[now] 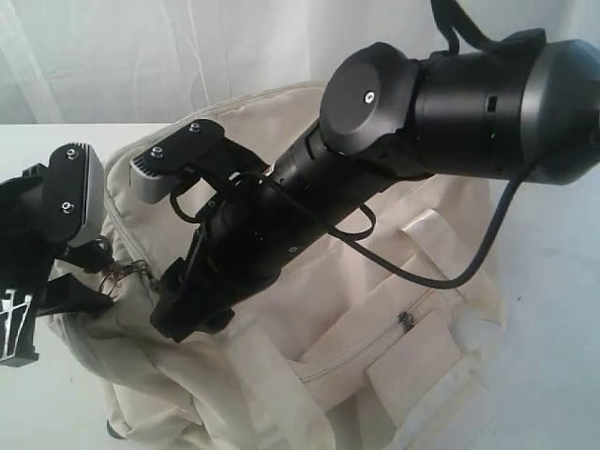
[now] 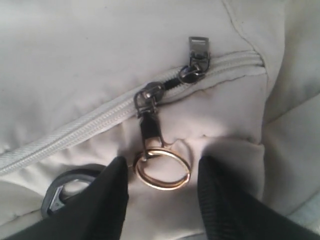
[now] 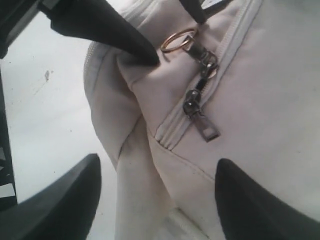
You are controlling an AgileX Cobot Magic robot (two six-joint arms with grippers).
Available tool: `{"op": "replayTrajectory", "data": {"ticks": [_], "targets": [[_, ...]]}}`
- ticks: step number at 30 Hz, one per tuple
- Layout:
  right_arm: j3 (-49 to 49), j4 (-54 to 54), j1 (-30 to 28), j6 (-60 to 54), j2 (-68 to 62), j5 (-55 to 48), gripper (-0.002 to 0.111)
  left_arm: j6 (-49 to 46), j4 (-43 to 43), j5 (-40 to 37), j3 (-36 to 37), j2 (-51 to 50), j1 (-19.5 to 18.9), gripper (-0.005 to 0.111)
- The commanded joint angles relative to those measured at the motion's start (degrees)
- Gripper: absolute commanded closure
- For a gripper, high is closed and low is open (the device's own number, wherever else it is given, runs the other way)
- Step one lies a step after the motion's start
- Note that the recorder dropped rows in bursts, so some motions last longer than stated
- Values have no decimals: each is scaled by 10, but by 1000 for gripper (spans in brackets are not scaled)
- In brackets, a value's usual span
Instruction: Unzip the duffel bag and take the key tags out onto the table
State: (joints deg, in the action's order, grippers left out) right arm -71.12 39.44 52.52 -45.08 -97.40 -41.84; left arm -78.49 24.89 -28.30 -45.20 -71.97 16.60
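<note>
White table [image 1: 553, 309], pale curtain [image 1: 141, 47] behind

Ext view: black right arm [image 1: 281, 216] hides much of top of cream-beige fabric duffel bag [image 1: 356, 319]; bag's lower end cut by pic edge. Left wrist view: grey metal strap ring [image 2: 52, 199] partly behind black left fingers [image 2: 112, 200], finger bases out of frame. Bag's inside not visible.

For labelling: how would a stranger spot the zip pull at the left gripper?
On the cream duffel bag, follow the main zip to two sliders. The one at the open left gripper carries a gold ring; its neighbour has a flat tab.
</note>
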Motion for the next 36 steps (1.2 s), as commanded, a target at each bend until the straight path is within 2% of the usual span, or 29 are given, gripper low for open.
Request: {"op": "replayTrajectory", "data": {"ticks": [1, 15, 18, 25, 36], "targets": [[-2, 15, 1, -19, -7, -10, 47, 4, 36, -8, 6, -16, 2, 57], [-2, 15, 1, -11, -7, -30, 47, 6, 67, -12, 6, -37, 2, 59], [-2, 15, 1, -11, -7, -30, 47, 6, 71, -19, 0, -36, 2, 69], [-2, 15, 1, -11, -7, -32, 47, 43, 64, -71, -36, -7, 1, 105], [-2, 15, 1, -11, -7, -33, 47, 53, 33, -61, -35, 29, 1, 107]]}}
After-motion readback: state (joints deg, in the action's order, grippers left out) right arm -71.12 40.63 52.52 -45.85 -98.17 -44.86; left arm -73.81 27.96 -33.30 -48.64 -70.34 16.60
